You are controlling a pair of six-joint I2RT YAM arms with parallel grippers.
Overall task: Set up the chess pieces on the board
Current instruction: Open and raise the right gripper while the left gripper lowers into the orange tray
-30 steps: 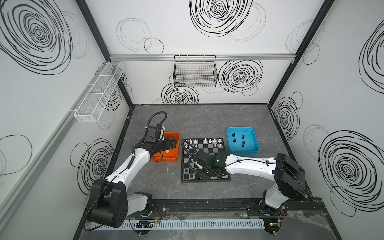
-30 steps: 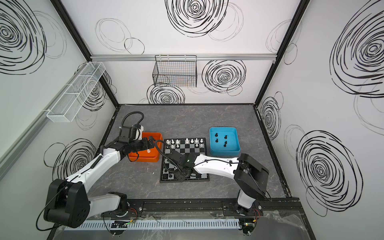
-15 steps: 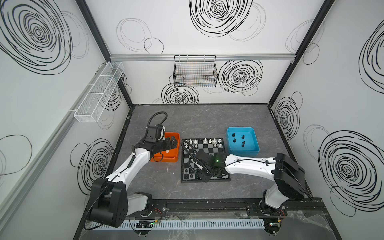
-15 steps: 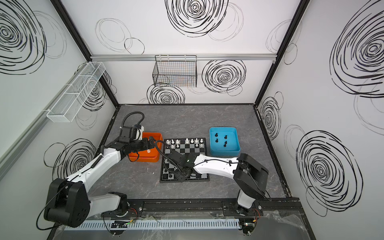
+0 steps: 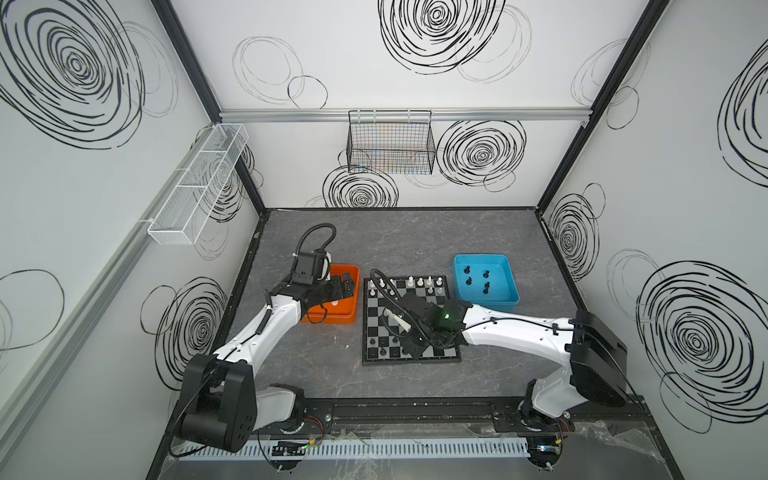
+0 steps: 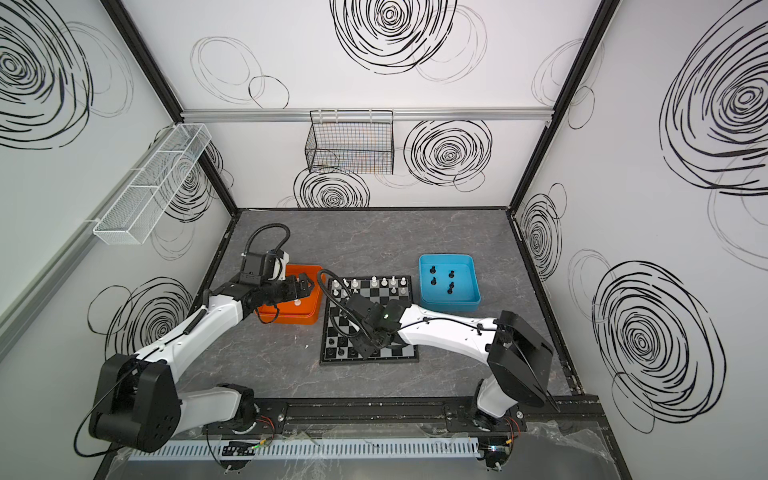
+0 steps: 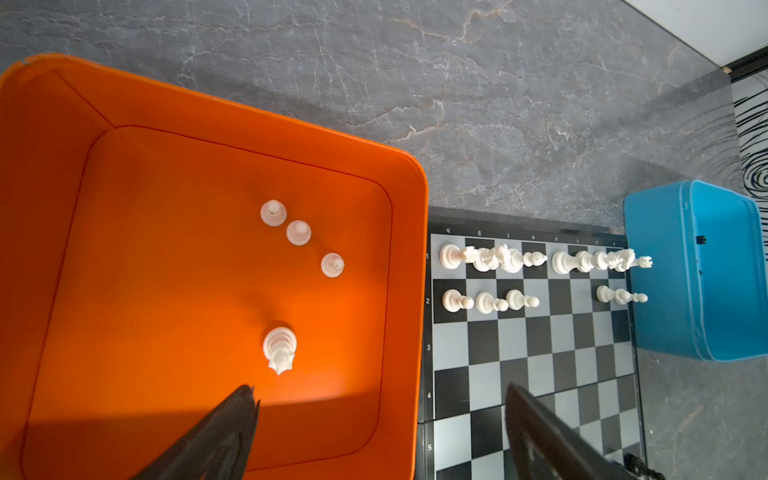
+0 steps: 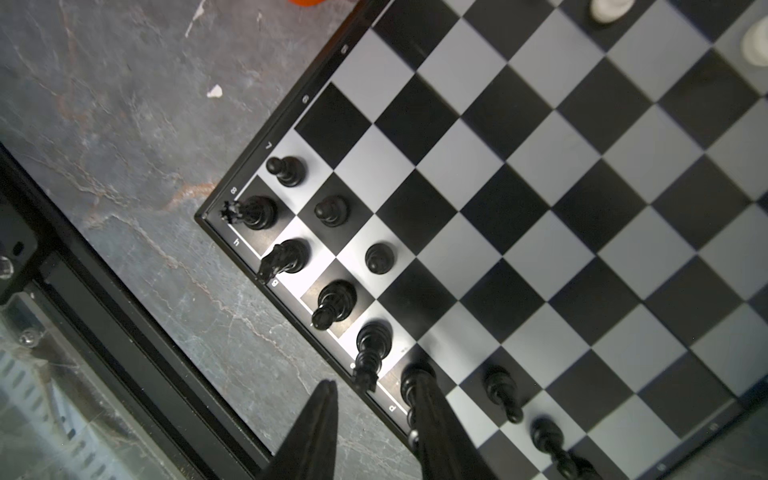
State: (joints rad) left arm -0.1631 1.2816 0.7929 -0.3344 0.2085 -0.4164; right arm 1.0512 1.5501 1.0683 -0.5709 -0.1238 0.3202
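1. The right gripper (image 8: pixel 374 395) hangs low over the near edge of the board (image 8: pixel 540 208). Its two fingers stand apart. One finger touches a black piece (image 8: pixel 415 380) on the back row. The other finger is out past the board's rim and touches nothing, so nothing is squeezed.
2. I think the step now is letting that piece go on its square. It looks like it stands up straight, but the finger hides part of it.
3. To do this well, the fingers should open a bit more so the touching one comes off. Then the arm should go straight up and not slide sideways. The tall black neighbour (image 8: pixel 372 349) stands just beside and could tip over.
4. The left gripper (image 7: pixel 378 415) is wide open and holds nothing. It hangs over the orange tray (image 7: pixel 208 120). A tall white piece (image 7: pixel 279 349) stands near one finger, and three small white pieces (image 7: pixel 298 232) stand farther in.
5. I'd say the job is partly done. Loose black pieces (image 5: pixel 478 280) wait in the blue tray (image 5: pixel 488 300).
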